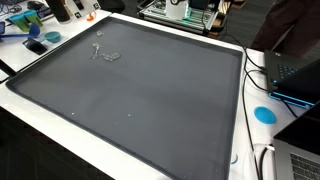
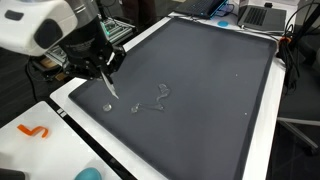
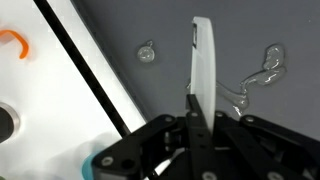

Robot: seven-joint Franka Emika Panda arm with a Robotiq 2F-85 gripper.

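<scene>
My gripper point(image 2: 107, 70) is shut on a flat white strip point(image 3: 203, 55) that points down at the dark grey mat point(image 2: 210, 80). The strip's tip point(image 2: 111, 91) hangs well above the mat near its corner. A small water drop point(image 3: 147, 52) lies to one side of the strip, and a winding puddle point(image 3: 262, 72) to the other. Both show in an exterior view, the drop point(image 2: 107, 106) and the puddle point(image 2: 150, 101). The puddle also shows far off in an exterior view point(image 1: 106, 53), where the gripper cannot be made out.
The mat has a black raised rim point(image 1: 240, 100) and lies on a white table point(image 2: 60, 140). An orange hook point(image 2: 35, 130) and a blue round thing point(image 2: 88, 174) lie on the table beside the mat. Laptops point(image 2: 262, 15), cables and a blue disc point(image 1: 264, 114) sit along the far sides.
</scene>
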